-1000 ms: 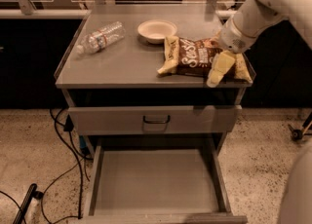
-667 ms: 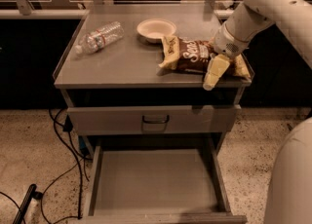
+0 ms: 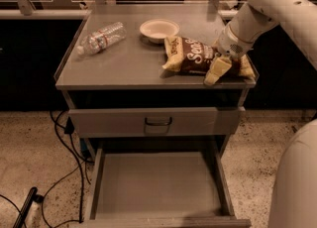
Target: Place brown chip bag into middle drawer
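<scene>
At the bottom of the frame the middle drawer stands pulled out. Above it, right of centre on the cabinet top, the brown chip bag lies flat, long axis left-right. It lies where it did a second ago, while the gripper has edged slightly left. The gripper rests on the bag's right end; how far open, I cannot tell. Farther back sit a white bowl and a water bottle.

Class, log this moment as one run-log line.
brown chip bag: lying on cabinet top | claw: at bag's right end | middle drawer: open, empty
</scene>
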Tool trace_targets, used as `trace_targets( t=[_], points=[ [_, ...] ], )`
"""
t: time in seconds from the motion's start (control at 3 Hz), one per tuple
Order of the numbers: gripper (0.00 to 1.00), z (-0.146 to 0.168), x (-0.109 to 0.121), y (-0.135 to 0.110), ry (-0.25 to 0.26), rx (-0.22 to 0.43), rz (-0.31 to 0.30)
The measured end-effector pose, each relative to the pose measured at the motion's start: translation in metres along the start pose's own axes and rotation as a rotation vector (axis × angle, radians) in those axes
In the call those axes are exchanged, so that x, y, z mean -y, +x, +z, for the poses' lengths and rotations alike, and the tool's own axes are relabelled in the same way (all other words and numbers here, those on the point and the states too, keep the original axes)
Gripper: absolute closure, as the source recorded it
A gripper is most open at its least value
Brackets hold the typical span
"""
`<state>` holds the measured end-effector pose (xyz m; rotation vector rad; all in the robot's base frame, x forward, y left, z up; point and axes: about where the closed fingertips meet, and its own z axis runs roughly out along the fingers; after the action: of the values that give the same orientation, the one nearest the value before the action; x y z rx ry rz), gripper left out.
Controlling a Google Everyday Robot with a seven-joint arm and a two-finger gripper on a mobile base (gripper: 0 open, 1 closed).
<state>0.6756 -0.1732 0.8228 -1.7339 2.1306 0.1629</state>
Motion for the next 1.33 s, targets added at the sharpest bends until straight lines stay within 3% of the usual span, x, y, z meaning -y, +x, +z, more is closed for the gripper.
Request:
trace_targets(
  t=[0.67,1.0,1.33],
  points=[
    [0.84,0.0001,0.0000,0.0000,0.000,0.000,0.000],
    [1.00,0.0002,0.0000,0.0000,0.000,0.000,0.000],
    [1.00,0.0002,0.0000,0.0000,0.000,0.000,0.000]
  ],
)
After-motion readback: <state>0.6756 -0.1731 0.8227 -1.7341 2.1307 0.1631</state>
